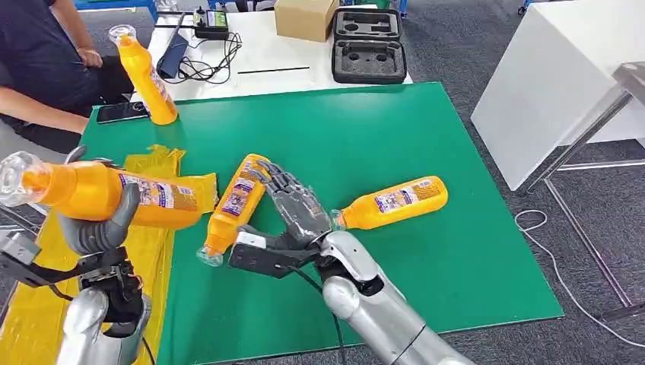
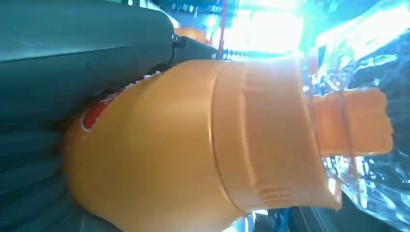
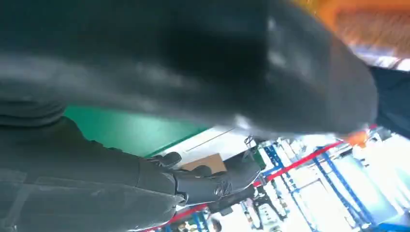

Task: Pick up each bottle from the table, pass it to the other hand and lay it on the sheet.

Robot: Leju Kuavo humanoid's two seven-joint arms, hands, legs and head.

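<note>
My left hand [image 1: 103, 228] grips an orange bottle [image 1: 114, 196] with a clear cap, held level above the yellow sheet [image 1: 30, 312]. In the left wrist view that bottle [image 2: 193, 145] lies against the hand's grey cover [image 2: 72, 48]. My right hand [image 1: 293, 217] hangs open over the green mat [image 1: 380, 129], its fingers [image 1: 285, 186] stretched beside a second bottle [image 1: 236, 201] lying on the mat. Whether they touch it I cannot tell. A third bottle [image 1: 392, 201] lies just right of that hand. Another bottle [image 1: 146, 76] stands upright at the mat's far left corner.
A person [image 1: 38, 68] sits at the far left, with a phone [image 1: 122, 112] on the mat corner. Behind the mat, a white table carries cables [image 1: 205, 61], a cardboard box [image 1: 304, 17] and a black foam case [image 1: 369, 46]. A white table [image 1: 548, 84] stands at the right.
</note>
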